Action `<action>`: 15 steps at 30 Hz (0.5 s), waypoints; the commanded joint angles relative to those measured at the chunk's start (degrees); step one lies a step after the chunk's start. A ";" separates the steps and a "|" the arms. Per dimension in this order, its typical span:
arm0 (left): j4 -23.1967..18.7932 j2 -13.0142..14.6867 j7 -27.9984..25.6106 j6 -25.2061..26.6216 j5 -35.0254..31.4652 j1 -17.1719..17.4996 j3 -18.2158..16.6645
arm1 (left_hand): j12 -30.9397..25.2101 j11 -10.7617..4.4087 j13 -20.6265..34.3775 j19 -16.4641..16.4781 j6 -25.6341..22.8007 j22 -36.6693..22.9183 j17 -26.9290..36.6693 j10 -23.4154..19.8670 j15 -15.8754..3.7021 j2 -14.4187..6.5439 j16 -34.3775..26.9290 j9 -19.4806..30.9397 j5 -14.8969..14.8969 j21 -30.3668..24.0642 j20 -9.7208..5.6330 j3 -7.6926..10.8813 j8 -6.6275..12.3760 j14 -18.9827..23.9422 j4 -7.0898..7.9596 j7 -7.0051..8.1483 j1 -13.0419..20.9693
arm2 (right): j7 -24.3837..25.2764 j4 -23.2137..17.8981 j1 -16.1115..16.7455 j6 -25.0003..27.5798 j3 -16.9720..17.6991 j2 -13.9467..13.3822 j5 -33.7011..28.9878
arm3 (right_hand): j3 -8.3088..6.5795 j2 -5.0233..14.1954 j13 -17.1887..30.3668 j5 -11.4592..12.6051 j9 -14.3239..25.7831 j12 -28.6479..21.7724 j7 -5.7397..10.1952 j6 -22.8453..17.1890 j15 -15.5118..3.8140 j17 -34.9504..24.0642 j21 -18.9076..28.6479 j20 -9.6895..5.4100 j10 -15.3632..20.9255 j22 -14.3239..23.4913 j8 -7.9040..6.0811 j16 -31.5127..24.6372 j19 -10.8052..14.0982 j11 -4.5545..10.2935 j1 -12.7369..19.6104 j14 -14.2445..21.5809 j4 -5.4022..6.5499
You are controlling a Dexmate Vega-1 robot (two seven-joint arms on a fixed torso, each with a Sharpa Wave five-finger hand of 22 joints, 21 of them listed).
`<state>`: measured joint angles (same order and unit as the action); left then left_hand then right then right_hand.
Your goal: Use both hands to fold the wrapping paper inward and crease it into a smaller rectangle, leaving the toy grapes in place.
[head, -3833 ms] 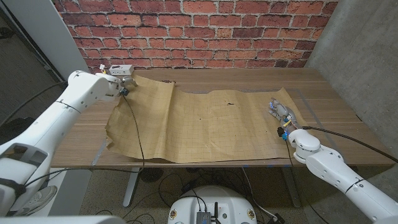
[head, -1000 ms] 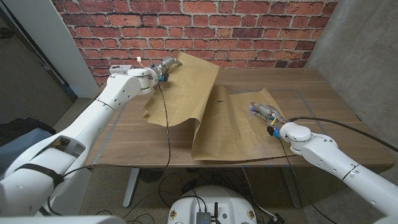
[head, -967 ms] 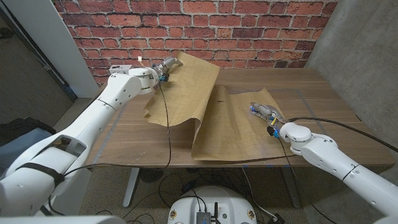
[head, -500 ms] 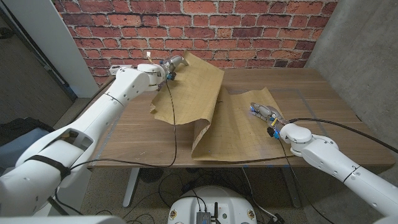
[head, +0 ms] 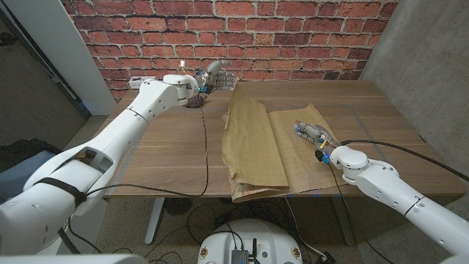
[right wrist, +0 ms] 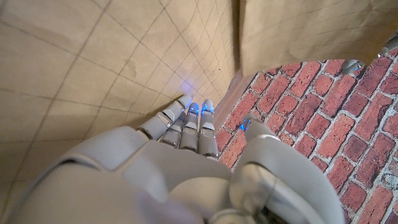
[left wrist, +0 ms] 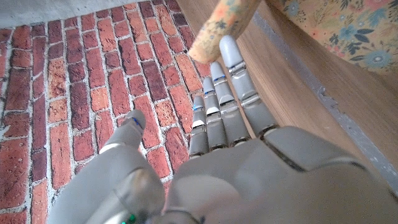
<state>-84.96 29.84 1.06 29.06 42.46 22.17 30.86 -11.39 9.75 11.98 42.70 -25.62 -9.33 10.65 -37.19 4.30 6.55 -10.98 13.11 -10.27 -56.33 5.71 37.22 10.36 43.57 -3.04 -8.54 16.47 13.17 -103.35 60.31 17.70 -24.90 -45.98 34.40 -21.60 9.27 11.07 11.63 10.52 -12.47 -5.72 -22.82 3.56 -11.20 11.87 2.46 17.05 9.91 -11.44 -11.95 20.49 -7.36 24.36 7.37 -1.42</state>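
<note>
Left hand [head: 212, 73] hangs above the far edge of the wooden worktop [head: 168, 147], just beyond the far left corner of the brown gridded wrapping paper [head: 256, 143]; in the left wrist view its fingers [left wrist: 233, 93] reach out straight and a little apart, gripping nothing, with the floral underside of the paper [left wrist: 336, 25] close ahead of the fingertips. Right hand [head: 316, 134] rests on the right half of the paper, fingers stretched out together along the sheet and nothing held between them; the right wrist view shows its fingertips [right wrist: 189, 115] lying against the gridded surface near a raised flap. The paper itself lies folded over on the right half of the worktop: its left portion is doubled across onto the right portion, forming a long narrow flap whose crease runs from the far edge toward the near edge, where the layers hang slightly over the worktop's front. Behind the worktop stands a red brick wall [head: 293, 37].
</note>
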 commanded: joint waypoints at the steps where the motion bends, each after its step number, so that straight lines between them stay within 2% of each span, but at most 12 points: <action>1: 8.92 -2.82 15.19 -9.87 0.69 -1.13 1.09 | 0.89 1.09 0.05 -3.20 3.01 -0.13 0.08 4.44 1.53 -0.70 0.79 -0.92 0.48 4.04 2.60 -0.69 -0.03 -5.58 1.49 0.73 -3.49 | -0.33 0.40 0.00 -0.46 0.17 0.06 0.08 | 0.03 -0.37 0.08 -0.16 0.13 0.40 0.07 -0.36 0.79 -0.09 -0.19 1.42 0.22 -0.01 0.22 0.17 0.59 -0.38 -0.29 0.47 0.36; 2: 9.93 -3.20 16.42 -11.18 0.52 -1.24 1.19 | 0.94 1.22 0.01 -4.75 3.71 -0.16 -0.02 5.89 2.32 -1.12 0.86 -1.21 0.46 5.54 3.32 -0.64 0.09 -7.54 1.67 1.07 -4.10 | -0.26 0.37 -0.05 -0.21 0.21 0.12 0.25 | 0.02 -0.37 0.08 -0.16 0.13 0.39 0.05 -0.39 0.77 -0.09 -0.18 1.46 0.27 -0.01 0.22 0.17 0.60 -0.40 -0.30 0.49 0.36; 4: 12.61 -4.11 19.75 -13.99 0.16 -1.77 1.59 | 0.88 0.91 -0.03 -5.96 4.11 -0.20 -0.10 6.88 2.56 -1.60 0.95 -1.41 0.42 6.74 3.46 -0.45 0.18 -9.32 1.70 1.24 -4.36 | -0.57 0.58 -0.20 -0.62 0.15 0.14 0.11 | 0.02 -0.38 0.08 -0.17 0.13 0.44 0.05 -0.34 0.81 -0.09 -0.20 1.44 0.18 -0.01 0.25 0.20 0.60 -0.41 -0.36 0.47 0.37; 6: 13.33 -4.33 20.61 -14.94 -0.40 -1.92 1.81 | 0.84 0.93 -0.03 -6.43 4.16 -0.22 -0.10 7.24 2.68 -2.09 0.87 -1.48 0.36 7.20 3.74 -0.23 0.25 -9.79 1.71 1.21 -4.32 | -0.52 0.54 -0.34 -0.34 0.11 0.13 0.11 | 0.04 -0.40 0.08 -0.18 0.13 0.45 0.06 -0.31 0.82 -0.10 -0.22 1.45 0.18 -0.01 0.27 0.20 0.58 -0.47 -0.45 0.47 0.42; 7: 14.03 -4.44 21.06 -16.39 -1.52 -2.01 2.31 | 0.45 1.03 -0.03 -6.77 3.60 -0.27 -0.08 6.82 2.62 -3.26 0.48 -1.56 0.20 7.71 3.99 0.33 0.57 -9.70 1.75 0.92 -4.06 | -0.70 0.59 -0.56 -0.31 0.00 0.08 -0.02 | 0.04 -0.40 0.08 -0.19 0.13 0.46 0.06 -0.33 0.81 -0.10 -0.23 1.43 0.20 -0.01 0.26 0.23 0.58 -0.45 -0.49 0.43 0.44; 8: 13.01 -4.17 19.58 -16.67 -2.41 -1.47 2.35 | 0.11 1.34 -0.02 -6.82 2.67 -0.31 -0.08 6.34 2.21 -4.13 0.00 -1.61 0.12 8.12 4.03 0.73 0.97 -9.00 1.80 0.67 -3.99 | -0.76 0.65 -0.63 -0.33 0.01 0.14 0.04 | 0.03 -0.40 0.08 -0.19 0.13 0.46 0.07 -0.33 0.77 -0.10 -0.23 1.43 0.19 -0.01 0.27 0.25 0.58 -0.51 -0.50 0.40 0.44; 9: 12.95 -4.19 19.47 -16.63 -2.50 -1.42 2.29 | -0.15 1.05 -0.01 -7.03 1.49 -0.35 -0.12 5.93 2.27 -4.84 -0.18 -1.65 0.05 8.56 3.90 1.09 1.39 -8.80 1.77 0.14 -3.90 | -0.76 0.65 -0.63 -0.33 0.01 0.14 0.04 | 0.01 -0.41 0.09 -0.19 0.13 0.49 0.06 -0.34 0.81 -0.09 -0.23 1.46 0.16 -0.01 0.27 0.25 0.59 -0.41 -0.50 0.41 0.43; 10: 10.53 -3.05 16.46 -17.50 -5.01 -0.38 2.66 | -0.51 0.82 0.01 -7.55 0.53 -0.42 -0.19 5.19 2.02 -6.17 -0.49 -1.70 -0.16 9.27 3.49 1.92 1.64 -8.20 1.46 -0.07 -3.30 | -0.90 0.69 -0.81 -0.45 -0.17 0.06 -0.29 | 0.01 -0.41 0.09 -0.19 0.13 0.49 0.07 -0.36 0.81 -0.09 -0.24 1.41 0.17 -0.01 0.26 0.26 0.59 -0.40 -0.52 0.41 0.43; 11: 8.78 -2.30 14.45 -17.30 -6.19 0.31 2.66 | -0.63 0.44 0.02 -8.25 0.44 -0.44 -0.26 4.94 1.97 -6.46 -0.54 -1.71 -0.21 9.77 3.26 2.21 1.61 -8.01 1.17 -0.09 -3.02 | -0.81 0.68 -0.84 -0.35 -0.09 0.19 -0.13 | 0.00 -0.41 0.09 -0.19 0.13 0.49 0.09 -0.36 0.83 -0.08 -0.24 1.43 0.18 -0.01 0.27 0.26 0.62 -0.37 -0.54 0.43 0.44; 13: 3.36 -0.41 7.78 -14.69 -9.04 2.08 2.57 | -0.68 0.17 0.09 -11.57 0.25 -0.57 -0.34 5.06 1.82 -8.22 -0.26 -1.77 -0.54 11.82 3.88 3.61 1.45 -9.01 -0.38 0.06 -1.15 | -0.89 0.65 -1.00 -0.30 -0.22 0.12 -0.34 | -0.04 -0.39 0.09 -0.19 0.14 0.50 0.07 -0.37 0.79 -0.07 -0.25 1.43 0.21 -0.01 0.27 0.28 0.62 -0.41 -0.54 0.42 0.43; 15: -0.26 1.09 2.71 -13.17 -12.37 3.17 2.90 | -0.77 -0.46 0.14 -13.57 0.18 -0.67 -0.41 4.95 1.55 -8.86 -0.17 -1.78 -0.70 12.99 3.93 4.21 1.37 -9.41 -1.66 0.20 0.11 | -0.89 0.61 -1.17 0.14 -0.21 0.17 -0.14 | -0.07 -0.39 0.09 -0.18 0.14 0.49 0.05 -0.38 0.87 -0.06 -0.25 1.47 0.25 -0.01 0.28 0.28 0.64 -0.51 -0.54 0.47 0.41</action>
<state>-76.14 27.28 15.63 16.52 39.98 21.51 32.62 -11.88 9.92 11.98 31.24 -24.67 -9.76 10.14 -32.02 6.20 -1.25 -11.05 11.18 -10.46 -44.66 9.47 40.36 11.69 34.78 -3.48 -8.50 15.11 12.59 -102.82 59.86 17.45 -24.83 -45.88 34.51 -21.43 9.05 11.06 11.35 10.52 -11.98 -5.72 -22.82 3.56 -11.18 11.63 2.46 17.04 9.90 -11.21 -11.95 20.50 -7.36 24.14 7.38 -1.26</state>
